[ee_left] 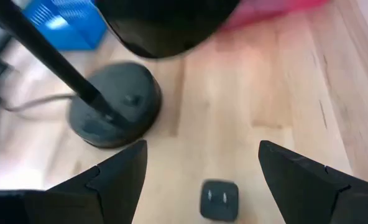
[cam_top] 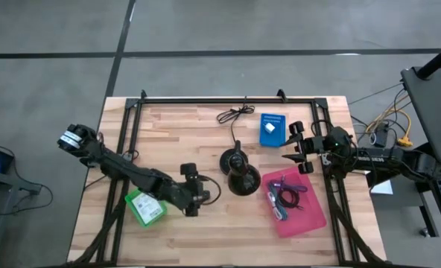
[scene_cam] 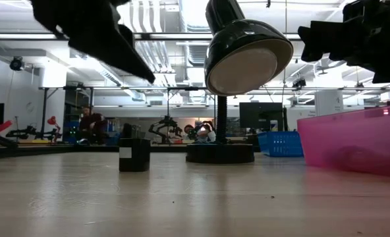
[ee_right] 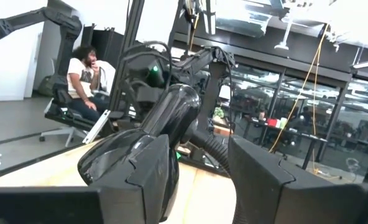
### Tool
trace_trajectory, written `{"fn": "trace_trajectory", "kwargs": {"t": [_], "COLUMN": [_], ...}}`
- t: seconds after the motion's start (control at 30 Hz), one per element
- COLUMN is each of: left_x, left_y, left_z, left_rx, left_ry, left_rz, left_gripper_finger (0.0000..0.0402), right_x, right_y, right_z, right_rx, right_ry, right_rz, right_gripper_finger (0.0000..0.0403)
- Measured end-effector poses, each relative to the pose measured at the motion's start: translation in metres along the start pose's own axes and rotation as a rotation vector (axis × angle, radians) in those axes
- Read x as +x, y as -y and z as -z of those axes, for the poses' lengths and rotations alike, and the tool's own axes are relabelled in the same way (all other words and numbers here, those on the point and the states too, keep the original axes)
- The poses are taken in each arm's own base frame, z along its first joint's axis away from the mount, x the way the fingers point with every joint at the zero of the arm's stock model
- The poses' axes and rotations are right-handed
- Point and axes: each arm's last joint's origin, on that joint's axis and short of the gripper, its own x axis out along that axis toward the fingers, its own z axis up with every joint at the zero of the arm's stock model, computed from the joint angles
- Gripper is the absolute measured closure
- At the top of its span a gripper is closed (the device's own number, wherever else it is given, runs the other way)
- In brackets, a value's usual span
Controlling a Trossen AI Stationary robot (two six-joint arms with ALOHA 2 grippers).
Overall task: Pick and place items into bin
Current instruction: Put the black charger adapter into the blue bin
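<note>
The left claw (cam_top: 198, 195) hangs low over the pale wooden tabletop (cam_top: 205, 231), near its front middle, with its two dark fingers (ee_left: 119, 177) spread wide and nothing between them. Directly below the gap sits a tiny black cube (ee_left: 219, 199) (a small plug-like block with two slots on its top face), resting on the wood and touching neither finger; in the low view it stands alone, upright (scene_cam: 134, 154). Just beyond it is the black round-based desk lamp (cam_top: 239, 173), its shade tipped toward the front. Beside the left arm lies a green square tray (cam_top: 146, 206). The translucent pink bin (cam_top: 313, 212) sits on the right side, with a purple pen (cam_top: 289, 199) and tangled cable inside. The right claw (cam_top: 301, 149) hovers near the bin's far edge, beside a blue basket (cam_top: 273, 128), jaws apart and empty. A coiled black cable (cam_top: 234, 114) lies at the back.
</note>
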Motion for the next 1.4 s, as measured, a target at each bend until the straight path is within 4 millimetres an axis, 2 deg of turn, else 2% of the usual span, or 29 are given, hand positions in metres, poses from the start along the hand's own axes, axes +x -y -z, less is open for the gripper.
{"fn": "trace_trajectory", "kwargs": {"t": [0.23, 0.43, 0.67, 0.93, 1.17, 1.4], "left_x": [0.009, 0.013, 0.018, 0.023, 0.025, 0.025], "left_y": [-0.010, -0.011, -0.012, -0.019, -0.020, -0.021], "left_z": [0.008, 0.013, 0.031, 0.051, 0.053, 0.059], "left_rx": [-0.013, -0.036, -0.055, -0.066, -0.102, -0.097], "left_ry": [-0.020, 0.010, 0.080, 0.073, 0.128, 0.111], "left_rz": [0.004, 0.036, 0.075, 0.069, 0.152, 0.157], "left_gripper_finger": [0.0112, 0.0112, 0.0112, 0.0112, 0.0112, 0.0112], "right_x": [0.000, 0.000, 0.000, 0.000, 0.000, 0.000], "right_y": [0.000, 0.000, 0.000, 0.000, 0.000, 0.000], "right_z": [0.000, 0.001, 0.001, 0.001, 0.001, 0.001], "right_rx": [-0.006, 0.000, 0.000, -0.008, -0.008, -0.008], "right_ry": [-0.001, -0.008, -0.007, -0.008, -0.008, -0.008], "right_rz": [0.000, 0.000, 0.000, 0.000, 0.000, 0.000], "right_gripper_finger": [0.0250, 0.0250, 0.0250, 0.0250, 0.0250, 0.0250]}}
